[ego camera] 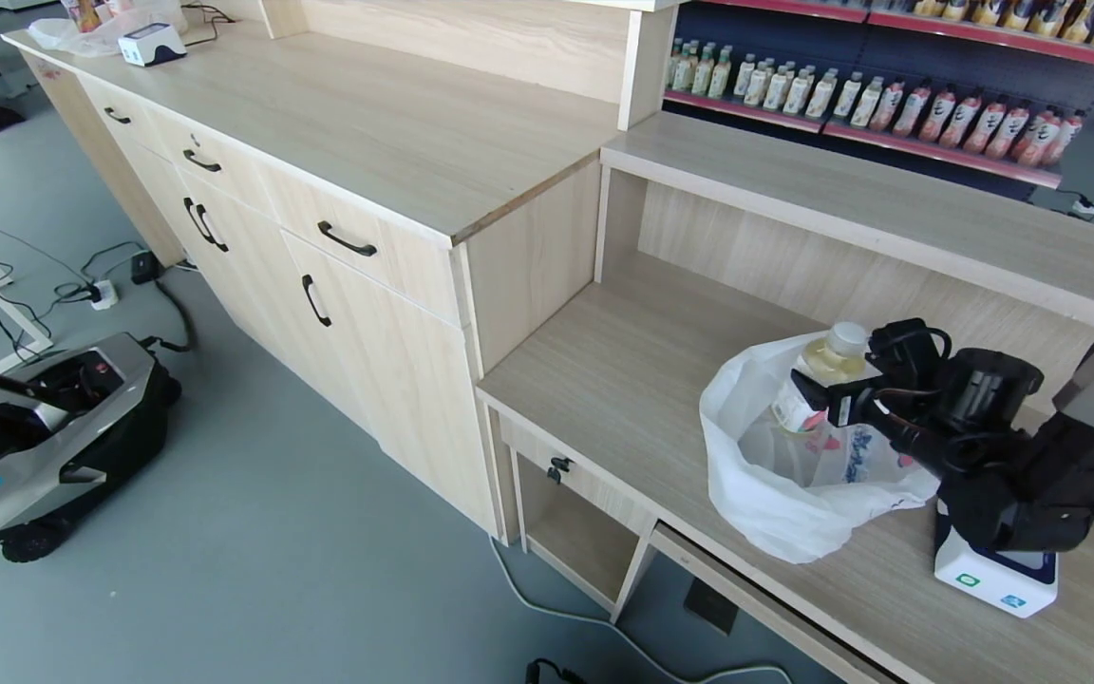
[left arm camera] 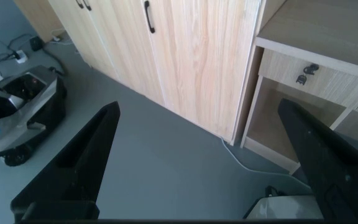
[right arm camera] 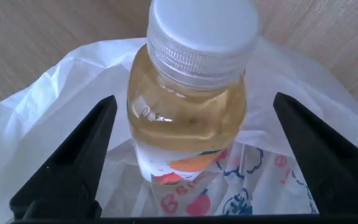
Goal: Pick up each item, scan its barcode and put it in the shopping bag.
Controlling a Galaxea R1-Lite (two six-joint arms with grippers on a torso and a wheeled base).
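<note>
Over the grey floor beside the cabinet doors (left arm camera: pixel 191 56), left gripper (left arm camera: pixel 197 112) is hanging with its fingers (left arm camera: pixel 73 168) spread wide, gripping nothing. Further right, on the low wooden counter (ego camera: pixel 623 370), the white shopping bag (ego camera: pixel 775 494) is lying with its mouth gaping. The bottle (ego camera: pixel 822 366) of yellow drink, white cap on, is standing inside the bag. Right gripper (right arm camera: pixel 195 101) is straddling the bottle, fingers parted on both sides and not touching it. Beneath the right arm, a white scanner (ego camera: pixel 993 575) is sitting on the counter.
</note>
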